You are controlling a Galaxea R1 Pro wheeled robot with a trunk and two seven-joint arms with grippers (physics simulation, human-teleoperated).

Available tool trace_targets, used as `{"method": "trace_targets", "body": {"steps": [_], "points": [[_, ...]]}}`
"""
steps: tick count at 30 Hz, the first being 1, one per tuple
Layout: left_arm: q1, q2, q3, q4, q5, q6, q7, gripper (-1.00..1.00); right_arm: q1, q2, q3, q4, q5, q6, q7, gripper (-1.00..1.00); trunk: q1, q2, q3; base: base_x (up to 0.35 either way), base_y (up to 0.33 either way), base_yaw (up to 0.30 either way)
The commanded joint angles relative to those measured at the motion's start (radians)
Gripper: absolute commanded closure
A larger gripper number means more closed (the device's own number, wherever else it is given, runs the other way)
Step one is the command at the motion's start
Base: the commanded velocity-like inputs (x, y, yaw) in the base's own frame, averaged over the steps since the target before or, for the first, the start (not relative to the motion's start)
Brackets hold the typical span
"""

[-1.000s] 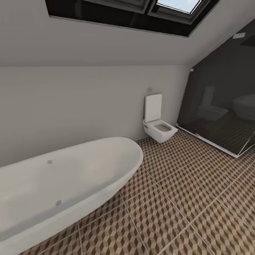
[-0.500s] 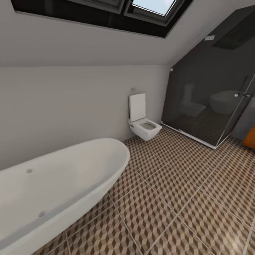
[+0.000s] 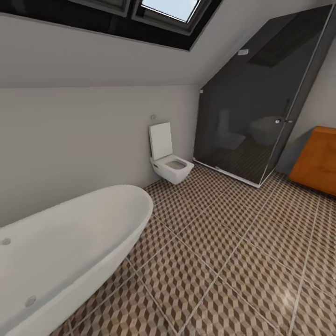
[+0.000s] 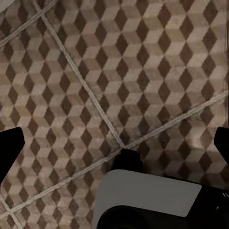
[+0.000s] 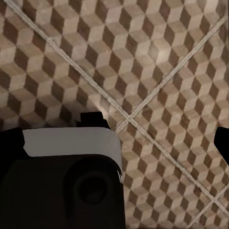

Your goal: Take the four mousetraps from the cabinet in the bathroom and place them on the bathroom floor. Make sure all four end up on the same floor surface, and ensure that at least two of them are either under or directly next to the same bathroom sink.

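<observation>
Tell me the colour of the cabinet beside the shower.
Orange-brown wood; the cabinet shows best in the head view.

white oval bathtub along a pale wall, square toilet beyond, dark glass shower enclosure in the corner, skylight in the sloped ceiling.

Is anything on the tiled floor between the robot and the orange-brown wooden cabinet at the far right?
Nothing visible: open cube-patterned tiled floor runs to the orange-brown wooden cabinet. The white oval bathtub sits off to the left.
</observation>
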Motion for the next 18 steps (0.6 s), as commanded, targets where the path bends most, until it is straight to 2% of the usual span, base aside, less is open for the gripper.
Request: {"method": "trace_targets", "body": {"steps": [1,18], "points": [[0.0,0.002,-0.009,-0.004,0.008,-0.003,0.008,-1.0,-0.002,0.001,0.008,0.005,-0.009,-0.007,0.0,-1.0,0.0,-0.001,-0.001,0.0,0.0,-0.28],[0.0,-0.001,-0.009,-0.006,0.008,-0.003,0.008,-1.0,-0.002,-0.002,0.007,0.005,-0.009,-0.007,-0.001,-1.0,0.0,-0.001,-0.001,0.0,0.0,-0.28]]}}
